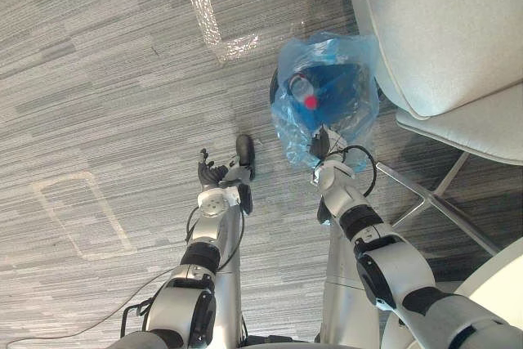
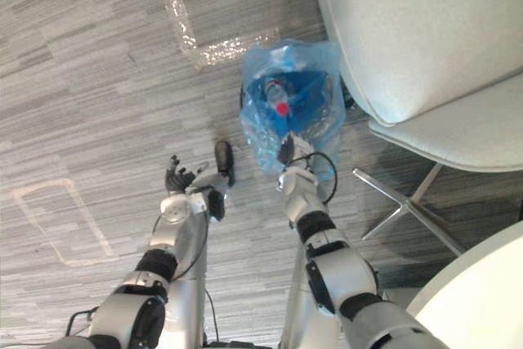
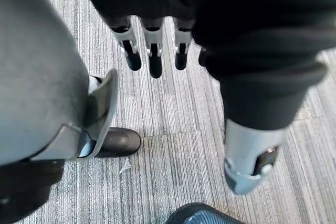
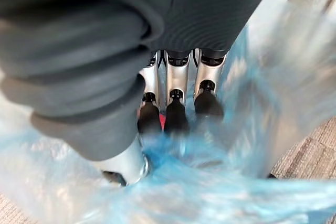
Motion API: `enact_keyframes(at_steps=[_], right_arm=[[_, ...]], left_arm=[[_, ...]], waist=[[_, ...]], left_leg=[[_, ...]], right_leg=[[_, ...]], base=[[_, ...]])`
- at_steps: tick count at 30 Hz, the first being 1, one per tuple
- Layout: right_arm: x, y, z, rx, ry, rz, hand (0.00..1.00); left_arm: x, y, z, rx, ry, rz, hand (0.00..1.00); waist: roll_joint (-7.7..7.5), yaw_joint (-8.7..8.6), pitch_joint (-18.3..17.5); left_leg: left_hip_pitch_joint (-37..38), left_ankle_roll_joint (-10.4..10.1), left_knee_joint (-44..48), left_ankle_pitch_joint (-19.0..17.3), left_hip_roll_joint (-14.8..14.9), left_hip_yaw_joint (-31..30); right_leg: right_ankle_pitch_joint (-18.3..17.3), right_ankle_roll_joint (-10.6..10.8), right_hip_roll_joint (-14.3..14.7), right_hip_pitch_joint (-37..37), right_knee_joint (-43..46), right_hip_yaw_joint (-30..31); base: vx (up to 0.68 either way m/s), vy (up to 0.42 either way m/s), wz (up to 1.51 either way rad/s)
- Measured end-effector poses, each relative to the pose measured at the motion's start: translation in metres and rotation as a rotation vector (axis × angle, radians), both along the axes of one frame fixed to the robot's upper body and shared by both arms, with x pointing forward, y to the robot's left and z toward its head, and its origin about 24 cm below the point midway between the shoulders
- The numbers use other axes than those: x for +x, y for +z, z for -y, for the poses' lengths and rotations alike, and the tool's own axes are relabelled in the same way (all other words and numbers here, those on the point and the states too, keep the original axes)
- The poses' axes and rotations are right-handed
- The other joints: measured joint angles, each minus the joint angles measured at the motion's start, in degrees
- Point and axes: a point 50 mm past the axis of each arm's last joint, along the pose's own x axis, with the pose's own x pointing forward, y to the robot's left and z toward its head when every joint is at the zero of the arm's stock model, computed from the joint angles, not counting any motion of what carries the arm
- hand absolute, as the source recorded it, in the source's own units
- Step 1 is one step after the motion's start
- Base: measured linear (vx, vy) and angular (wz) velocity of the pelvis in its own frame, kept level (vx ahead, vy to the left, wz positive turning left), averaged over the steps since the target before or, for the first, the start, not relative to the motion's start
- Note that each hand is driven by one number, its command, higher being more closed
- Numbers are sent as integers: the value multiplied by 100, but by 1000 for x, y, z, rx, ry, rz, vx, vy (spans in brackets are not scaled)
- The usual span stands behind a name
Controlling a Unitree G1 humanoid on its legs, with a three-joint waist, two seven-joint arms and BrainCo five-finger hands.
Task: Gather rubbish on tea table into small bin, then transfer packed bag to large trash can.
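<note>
Carpet floor point(image 1: 98, 79): blue bag point(image 1: 347, 67) likely soft, slippery; you grip its rim. Right hand point(image 4: 177, 85) grasp unclear, left hand point(image 1: 216, 176) released.

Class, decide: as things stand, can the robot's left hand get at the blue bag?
Probably yes: the left hand hangs open beside the bag, with bare carpet between; the right hand is at the bag's near side.

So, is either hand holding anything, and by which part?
Left hand: nothing. Right hand at the near rim of the blue bag; grip unclear.
</note>
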Motion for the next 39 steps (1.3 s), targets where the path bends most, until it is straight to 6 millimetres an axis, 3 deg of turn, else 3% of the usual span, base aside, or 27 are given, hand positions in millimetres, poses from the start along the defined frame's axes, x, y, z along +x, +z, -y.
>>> enact_keyframes(at_steps=[6,15,23,31,33,35,39], right_arm=[[-5,-4,-3,12,15,3,100],[-21,-19,-13,83,78,-8,100],[-59,-60,-17,207,107,-123,100],[-109,-92,-28,365,168,-228,100],[-118,-95,-32,390,188,-251,100],[-131,-103,-33,446,200,-290,100],[-136,-106,-36,473,233,-322,100]], left_arm=[[-2,-4,-3,5,3,-18,0],[-25,-40,-8,2,-8,-170,0],[-60,-78,-11,-6,-20,-329,0],[-118,-123,-17,37,-86,-538,0],[-127,-128,-17,54,-105,-567,0],[-140,-135,-17,64,-126,-607,0],[-146,-139,-20,88,-158,-629,0]], waist=[[3,10,93],[-7,18,85],[-95,-15,-18],[-420,-108,-838],[-454,-119,-973],[-447,-157,-1360],[-444,-284,-1587]], left_leg=[[236,-4,-44,-5,126,21],[1273,-34,-347,-70,150,115],[2721,-102,-951,-50,89,128],[4345,-250,-1866,43,24,63],[4673,-281,-2066,63,23,92],[4937,-341,-2358,134,17,115],[5514,-386,-2951,332,-46,157]], right_leg=[[145,-9,92,335,-286,-26],[163,-20,118,1365,-664,-21],[150,-48,101,2802,-1208,-141],[101,-133,104,4436,-2042,-375],[107,-141,116,4745,-2230,-384],[219,-132,150,5026,-2564,-392],[524,-88,186,5632,-3288,-357]], base=[[9,-1,-12],[33,-2,-3],[42,-8,5],[83,-33,9],[103,-22,-2],[143,-21,-5],[99,-10,-8]])
